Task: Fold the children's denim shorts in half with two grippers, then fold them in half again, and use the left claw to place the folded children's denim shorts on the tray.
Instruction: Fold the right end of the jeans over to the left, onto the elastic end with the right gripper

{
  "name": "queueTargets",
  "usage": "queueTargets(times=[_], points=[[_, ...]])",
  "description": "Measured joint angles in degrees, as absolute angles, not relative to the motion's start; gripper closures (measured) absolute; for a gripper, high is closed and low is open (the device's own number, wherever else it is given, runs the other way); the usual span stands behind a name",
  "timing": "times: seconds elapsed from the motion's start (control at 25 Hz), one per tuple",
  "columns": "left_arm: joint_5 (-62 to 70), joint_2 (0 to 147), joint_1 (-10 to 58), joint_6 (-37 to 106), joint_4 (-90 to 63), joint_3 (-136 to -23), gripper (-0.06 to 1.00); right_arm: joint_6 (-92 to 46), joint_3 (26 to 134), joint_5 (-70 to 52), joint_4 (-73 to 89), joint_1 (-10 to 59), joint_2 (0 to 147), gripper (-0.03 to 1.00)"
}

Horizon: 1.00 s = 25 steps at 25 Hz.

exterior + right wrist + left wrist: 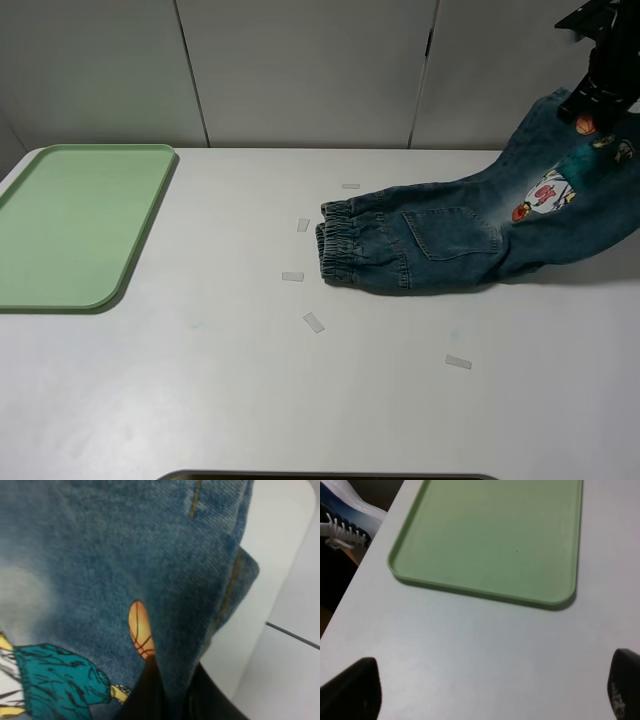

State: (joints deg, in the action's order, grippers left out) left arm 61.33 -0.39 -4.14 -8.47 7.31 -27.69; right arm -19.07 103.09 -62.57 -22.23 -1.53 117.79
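Note:
The children's denim shorts (460,240) lie on the white table at the right, elastic waistband toward the middle. Their far right end, with cartoon patches, is lifted off the table by my right gripper (592,105), which is shut on the denim at the top right. The right wrist view shows the denim (125,565) filling the frame with the cloth pinched between the dark fingers (150,690). The green tray (75,225) sits at the table's left edge and is empty. My left gripper (495,690) is open above the table next to the tray (490,540); it is out of the exterior view.
Several small clear tape pieces (314,322) lie on the table around the shorts. A shoe with white laces (342,530) shows beyond the table's edge in the left wrist view. White wall panels stand behind the table.

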Motion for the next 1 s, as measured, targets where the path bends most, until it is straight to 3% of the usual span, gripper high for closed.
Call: queueTargets(times=[1.0], points=[[61.3,-0.4,-4.1,-8.5,7.3,-27.7,0.06,2.3,103.3,-69.8,-20.8,22.7,117.8,0.96]])
